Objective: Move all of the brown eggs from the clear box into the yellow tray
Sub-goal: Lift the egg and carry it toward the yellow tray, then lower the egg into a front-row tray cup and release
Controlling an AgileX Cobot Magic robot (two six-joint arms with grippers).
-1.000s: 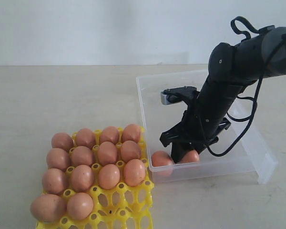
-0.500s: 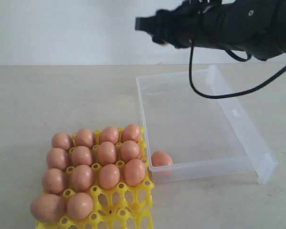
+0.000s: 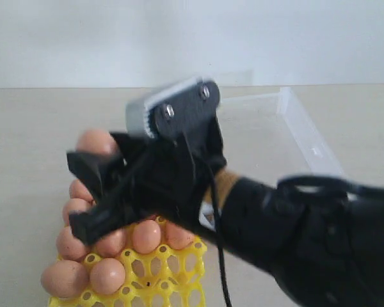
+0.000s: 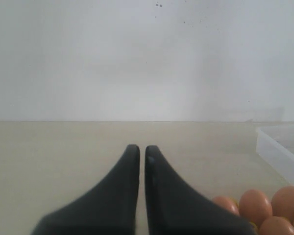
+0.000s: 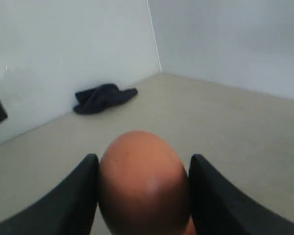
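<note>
right jaws pinching one brown egg (image 5: 143, 186), hanging by the yellow tray (image 3: 163, 272) on the counter (image 3: 25, 128); left jaws pressed together, empty; clear box (image 3: 307, 134) behind the arm

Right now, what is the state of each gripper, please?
Left gripper: jaws closed, holding nothing.
Right gripper: jaws closed on one brown egg.

the exterior view looks down aslant over the pale tabletop (image 3: 25, 128), the right arm (image 3: 294, 224) close before it. the left wrist view sits low, facing level; both share the smooth orange-brown eggs (image 4: 255, 205) and clear plastic box (image 4: 279, 152). the right wrist view faces 1 egg (image 5: 142, 181) closely.
</note>
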